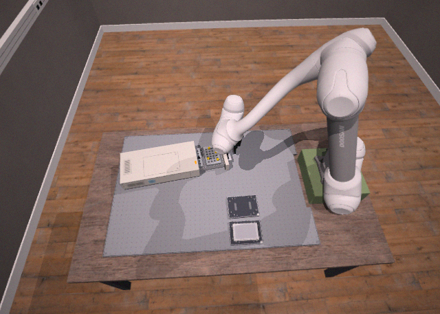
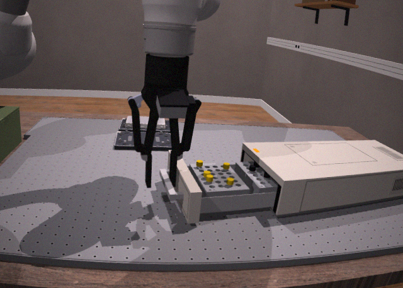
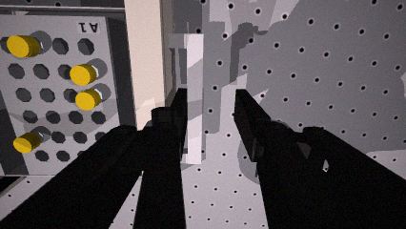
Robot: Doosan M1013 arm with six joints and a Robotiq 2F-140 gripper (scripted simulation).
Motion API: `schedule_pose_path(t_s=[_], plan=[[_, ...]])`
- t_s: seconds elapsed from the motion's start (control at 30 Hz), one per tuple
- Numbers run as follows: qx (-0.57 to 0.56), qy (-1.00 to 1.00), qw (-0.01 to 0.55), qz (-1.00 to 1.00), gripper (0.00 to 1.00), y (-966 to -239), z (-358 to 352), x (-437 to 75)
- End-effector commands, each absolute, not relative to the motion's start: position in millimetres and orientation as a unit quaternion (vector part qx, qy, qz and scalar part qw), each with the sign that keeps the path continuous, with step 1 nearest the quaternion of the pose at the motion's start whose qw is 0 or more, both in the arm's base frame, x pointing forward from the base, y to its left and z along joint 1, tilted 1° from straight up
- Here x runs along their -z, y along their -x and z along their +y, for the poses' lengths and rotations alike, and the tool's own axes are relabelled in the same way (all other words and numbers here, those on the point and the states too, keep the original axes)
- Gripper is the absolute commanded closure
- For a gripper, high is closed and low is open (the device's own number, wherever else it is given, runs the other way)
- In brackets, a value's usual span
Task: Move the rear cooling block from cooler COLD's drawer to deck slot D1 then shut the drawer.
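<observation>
The cooler COLD (image 1: 159,165) (image 2: 325,181) has its lamp (image 1: 195,162) (image 2: 255,150) lit orange. Its drawer (image 2: 227,203) is partly out. The front block (image 2: 224,190) (image 3: 57,29) sits in it with several yellow-capped tubes standing in bores. Behind it, the rear block (image 2: 261,181) shows in part, with black-capped tubes (image 2: 252,167); its back is hidden under the housing. My gripper (image 2: 160,184) (image 3: 211,104) is open and points down astride the handle bar (image 3: 194,95): one finger is between bar and drawer front (image 3: 143,57), the other outside. D1 (image 1: 243,206) holds no block.
D2 (image 1: 232,237), beyond D1, bears a pale block (image 1: 245,231). A green box (image 1: 311,183) stands by the arm's base at the right. The perforated deck (image 1: 210,204) (image 2: 113,242) lies under cooler and slots.
</observation>
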State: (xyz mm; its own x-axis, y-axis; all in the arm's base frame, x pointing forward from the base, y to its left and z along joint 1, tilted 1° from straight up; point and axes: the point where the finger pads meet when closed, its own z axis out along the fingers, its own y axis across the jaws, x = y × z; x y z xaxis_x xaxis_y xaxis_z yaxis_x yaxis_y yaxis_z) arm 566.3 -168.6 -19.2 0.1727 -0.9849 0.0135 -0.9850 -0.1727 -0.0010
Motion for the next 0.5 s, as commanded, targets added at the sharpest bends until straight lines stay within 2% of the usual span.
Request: schedule_pose_path(t_s=[0.0, 0.47], plan=[[-0.006, -0.766, 0.004, -0.643, 0.66, -562.4, -169.4, 18.6], [-0.006, -0.766, 0.004, -0.643, 0.66, -546.6, -172.2, 18.6]])
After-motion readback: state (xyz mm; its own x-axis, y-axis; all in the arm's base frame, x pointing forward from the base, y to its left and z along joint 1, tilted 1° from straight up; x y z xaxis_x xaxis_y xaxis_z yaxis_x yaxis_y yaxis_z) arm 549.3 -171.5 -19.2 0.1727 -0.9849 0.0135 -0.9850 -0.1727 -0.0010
